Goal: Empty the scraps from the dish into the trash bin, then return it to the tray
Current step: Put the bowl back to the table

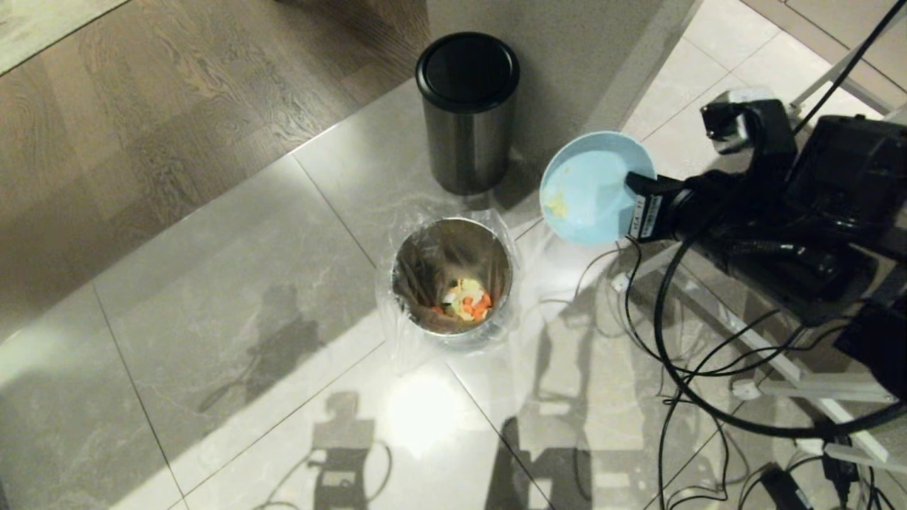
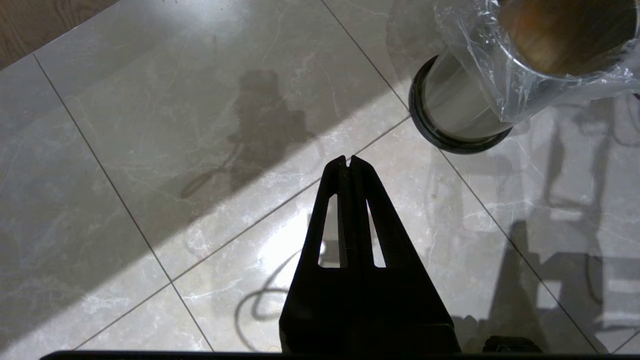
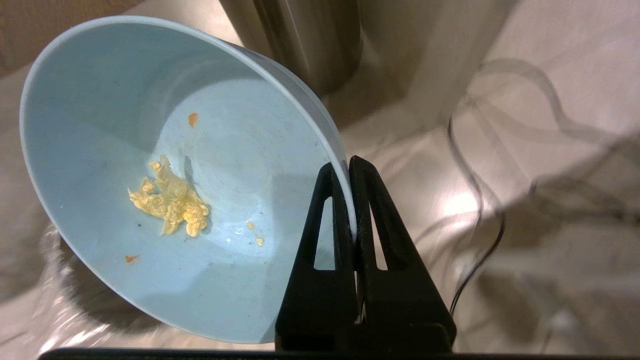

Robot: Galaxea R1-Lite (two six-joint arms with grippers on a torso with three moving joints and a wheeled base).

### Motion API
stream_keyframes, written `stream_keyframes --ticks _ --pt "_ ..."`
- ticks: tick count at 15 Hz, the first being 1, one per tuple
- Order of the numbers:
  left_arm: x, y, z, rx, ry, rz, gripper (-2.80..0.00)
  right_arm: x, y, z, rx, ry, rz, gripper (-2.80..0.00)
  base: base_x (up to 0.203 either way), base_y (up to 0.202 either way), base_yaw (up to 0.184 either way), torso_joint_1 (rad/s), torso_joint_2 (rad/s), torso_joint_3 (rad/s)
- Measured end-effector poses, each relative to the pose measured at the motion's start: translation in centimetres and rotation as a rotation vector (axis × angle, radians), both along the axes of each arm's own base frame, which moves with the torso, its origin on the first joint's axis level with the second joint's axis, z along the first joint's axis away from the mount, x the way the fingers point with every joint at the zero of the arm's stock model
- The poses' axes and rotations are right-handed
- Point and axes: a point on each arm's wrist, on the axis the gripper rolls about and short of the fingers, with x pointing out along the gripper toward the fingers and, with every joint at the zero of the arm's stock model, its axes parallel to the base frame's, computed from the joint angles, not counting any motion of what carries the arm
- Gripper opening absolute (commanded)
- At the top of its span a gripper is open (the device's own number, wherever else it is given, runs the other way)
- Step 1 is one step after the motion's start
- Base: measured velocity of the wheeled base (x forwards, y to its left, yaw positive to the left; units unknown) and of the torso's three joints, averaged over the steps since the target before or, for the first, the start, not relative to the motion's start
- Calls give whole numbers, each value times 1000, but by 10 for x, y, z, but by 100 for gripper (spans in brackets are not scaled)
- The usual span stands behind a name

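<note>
Left gripper (image 2: 348, 162): parked low over the floor tiles (image 2: 150, 150), fingers pressed together on nothing, idle, the trash bin off to one side of it.

Trash bin (image 1: 453, 283): steel, clear liner bunched over the rim. Most of the scraps (image 1: 468, 301) lie at its bottom, orange slices and pale pieces.

Right gripper (image 3: 350, 165): clamped on the rim of the dish (image 3: 150, 165), one finger inside the wall, one outside. Dish hangs in the air to the bin's right and a little beyond it, roughly level, mouth facing up. A yellow clump (image 3: 170, 200) and a few crumbs cling to the inside.

Handling, my read: thin-walled, stiff, probably light plastic, smooth. An edge pinch suits it, but the hold is narrow and the surface looks slick, so it could pivot in the grip if swung fast. The stuck clump seems damp; it may need a shake.

Behind: a taller dark bin (image 1: 468, 113), black lid. Tray not in view.
</note>
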Motion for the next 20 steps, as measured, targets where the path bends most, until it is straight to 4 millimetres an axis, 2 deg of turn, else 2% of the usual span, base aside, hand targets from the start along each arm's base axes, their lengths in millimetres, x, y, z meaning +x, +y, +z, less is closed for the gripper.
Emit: stream_keyframes --ticks 7,9,13,16,20 --pt "0 0 0 0 0 1 -280 12 55 33 -181 -518 -40 -280 0 0 0 0 0 0" --pt "0 0 0 0 0 0 -280 11 70 36 -242 -655 14 -280 0 0 0 0 0 0" --pt "0 0 0 0 0 0 -280 10 92 24 -363 -866 161 -280 0 0 0 0 0 0" --pt "0 0 0 0 0 1 -280 13 106 7 -448 -964 326 -280 0 0 0 0 0 0" --pt "0 0 0 0 0 1 -280 14 115 -3 -534 -1122 524 -280 0 0 0 0 0 0"
